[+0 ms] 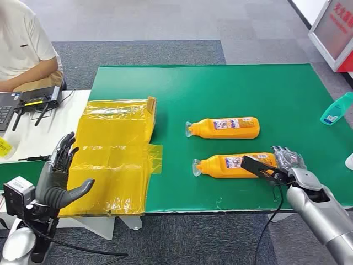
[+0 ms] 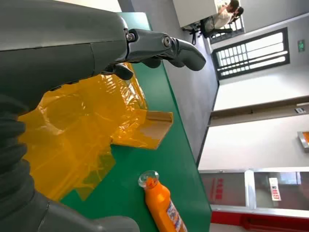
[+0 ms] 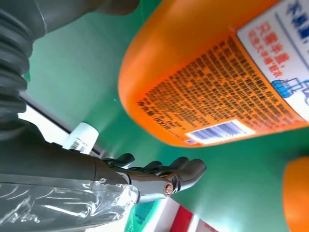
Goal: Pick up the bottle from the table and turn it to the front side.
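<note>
Green matting covers the table (image 1: 266,88), and on it lie two orange bottles, both on their sides with caps pointing toward the robot's left. Nearer the robot is the near bottle (image 1: 233,165), its barcode and small print showing in the right wrist view (image 3: 218,92). Just beside its base end sits the right hand (image 1: 279,163), fingers apart and not closed on it (whether they touch it I cannot tell). Beyond lies the far bottle (image 1: 224,128). Crumpled yellow plastic sheeting (image 1: 112,160) covers the table's left part, where the left hand (image 1: 60,176) hovers with fingers spread, holding nothing.
</note>
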Tool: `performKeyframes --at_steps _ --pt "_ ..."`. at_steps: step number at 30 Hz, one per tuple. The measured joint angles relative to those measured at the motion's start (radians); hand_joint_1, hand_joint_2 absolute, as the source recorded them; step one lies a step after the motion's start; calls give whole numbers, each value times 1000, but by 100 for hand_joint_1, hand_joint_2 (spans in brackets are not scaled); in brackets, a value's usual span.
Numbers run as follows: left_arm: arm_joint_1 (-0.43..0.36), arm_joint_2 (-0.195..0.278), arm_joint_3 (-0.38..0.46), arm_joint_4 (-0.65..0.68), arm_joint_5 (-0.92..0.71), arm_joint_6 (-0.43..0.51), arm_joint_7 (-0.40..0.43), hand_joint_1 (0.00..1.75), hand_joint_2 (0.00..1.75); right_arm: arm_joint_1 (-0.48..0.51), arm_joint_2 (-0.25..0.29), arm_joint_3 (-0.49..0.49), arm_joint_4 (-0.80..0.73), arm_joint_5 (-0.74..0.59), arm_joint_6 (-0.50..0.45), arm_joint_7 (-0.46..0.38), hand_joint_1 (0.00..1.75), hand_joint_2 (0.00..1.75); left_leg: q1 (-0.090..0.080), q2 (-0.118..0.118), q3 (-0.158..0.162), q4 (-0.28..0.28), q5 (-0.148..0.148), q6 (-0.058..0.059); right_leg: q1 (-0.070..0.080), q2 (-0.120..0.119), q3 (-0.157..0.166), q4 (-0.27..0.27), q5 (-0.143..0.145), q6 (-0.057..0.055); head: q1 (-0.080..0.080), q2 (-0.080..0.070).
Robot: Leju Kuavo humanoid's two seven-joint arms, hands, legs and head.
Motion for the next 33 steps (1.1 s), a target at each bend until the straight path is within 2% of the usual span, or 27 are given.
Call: performKeyframes --at_steps 13,17,33 --pt "-7 -1 -2 1 11 -2 13 0 175 -39 87 37 113 43 -46 -2 0 175 0 0 0 0 0 0 0 0 0 0 0 0 0 0" --pt "-7 -2 -2 2 12 -2 15 0 175 -52 105 44 137 53 -49 -2 175 175 0 0 0 0 0 0 0 0 0 0 0 0 0 0" --pt "-4 -3 -7 3 13 -2 17 0 175 -77 128 68 188 73 -60 -16 175 175 0 0 0 0 2 1 0 0 0 0 2 0 0 0"
